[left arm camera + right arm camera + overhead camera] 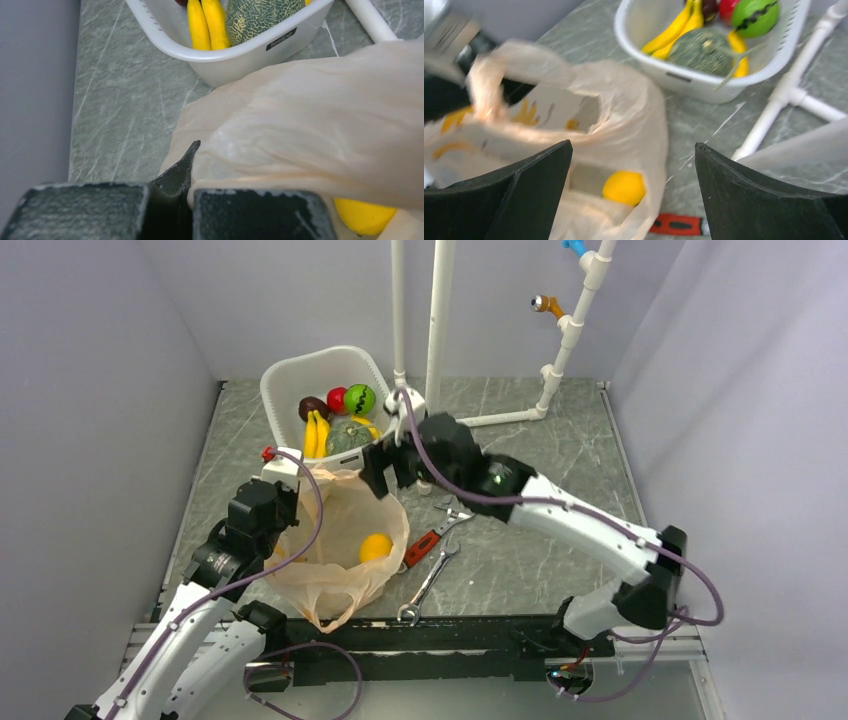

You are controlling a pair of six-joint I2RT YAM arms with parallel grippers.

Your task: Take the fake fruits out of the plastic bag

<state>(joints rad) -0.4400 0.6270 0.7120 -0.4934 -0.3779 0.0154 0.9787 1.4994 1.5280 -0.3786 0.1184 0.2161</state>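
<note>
1. The top view alone gives the whole layout. The plastic bag [345, 525] lies mouth-up on the worktop [540, 440], left of centre. The white tub [290, 380] stands just beyond it at 12 o'clock.
2. Only the left wrist view shows the left tool [186, 172] in detail. Its jaws are fully closed with a fold of bag film pinched between them, at the bag's 10 o'clock rim.
3. In the right wrist view the right tool [632, 147] is spread wide with nothing between its fingers. It hovers over the bag's 1 o'clock edge, by the tub's near wall.
4. The yellow-orange ball [624, 187] sits inside the bag on its 3 o'clock side.
5. In the tub are the banana bunch [316, 433], squash piece [347, 437] and striped green ball [360, 398], plus a red ball [337, 400] and a maroon fruit [313, 407].
6. Edges:
   - The bag's 6 o'clock tip reaches the worktop's near edge.
   - A steel wrench [428, 583] and a red-handled tool [422, 543] lie close at the bag's 3 o'clock.
   - A pipe frame [437, 320] rises at the tub's 3 o'clock.
   - Bare worktop runs from the wrench to the right wall.
</note>
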